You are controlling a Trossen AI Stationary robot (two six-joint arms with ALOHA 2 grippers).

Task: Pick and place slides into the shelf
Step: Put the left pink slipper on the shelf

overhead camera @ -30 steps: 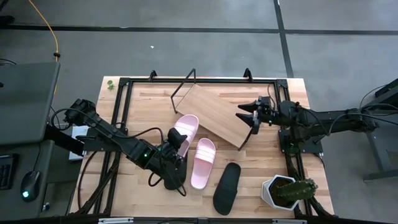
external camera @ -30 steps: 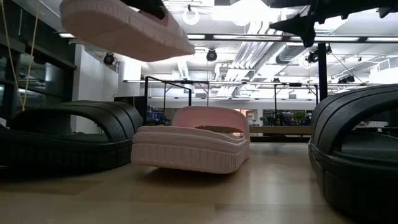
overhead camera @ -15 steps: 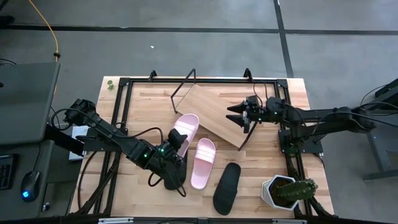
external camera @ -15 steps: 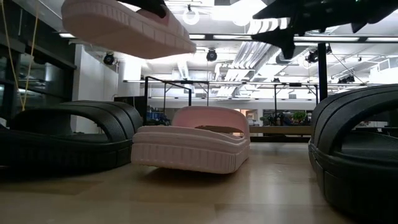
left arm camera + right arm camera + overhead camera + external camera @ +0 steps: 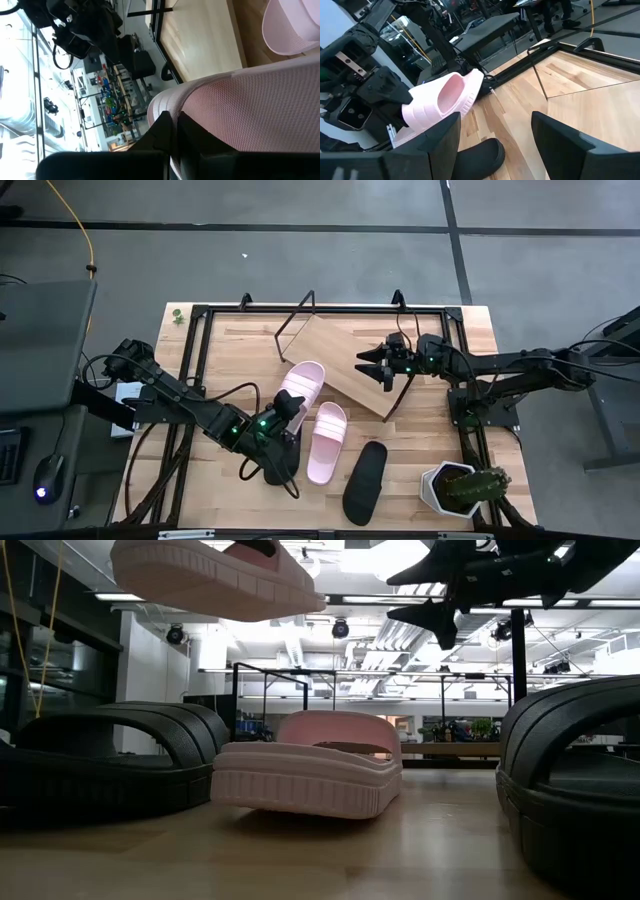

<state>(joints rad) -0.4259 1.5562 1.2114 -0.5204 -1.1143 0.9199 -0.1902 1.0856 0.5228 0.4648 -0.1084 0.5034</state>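
— What is seen on the tabletop (image 5: 230, 340)?

— A light-wood surface edged by a black frame is shown. One pale pink slide (image 5: 300, 386) is held aloft by the left gripper (image 5: 284, 406), which is clamped on its strap, close to the lower edge of the tilted shelf (image 5: 352, 363). A second pink slide (image 5: 326, 442) is laid flat just beside it, a black slide (image 5: 365, 480) is placed farther toward the front edge, and another black slide (image 5: 279, 458) is partly hidden under the left arm. The right gripper (image 5: 374, 366) is held above the shelf with its fingers spread wide and nothing between them. A potted cactus (image 5: 458, 488) is set at the right front corner.

— And the room?

— From the low view, white ceiling beams, bright lamps and cluttered benches are seen beyond the tabletop; grey floor is seen around it from above
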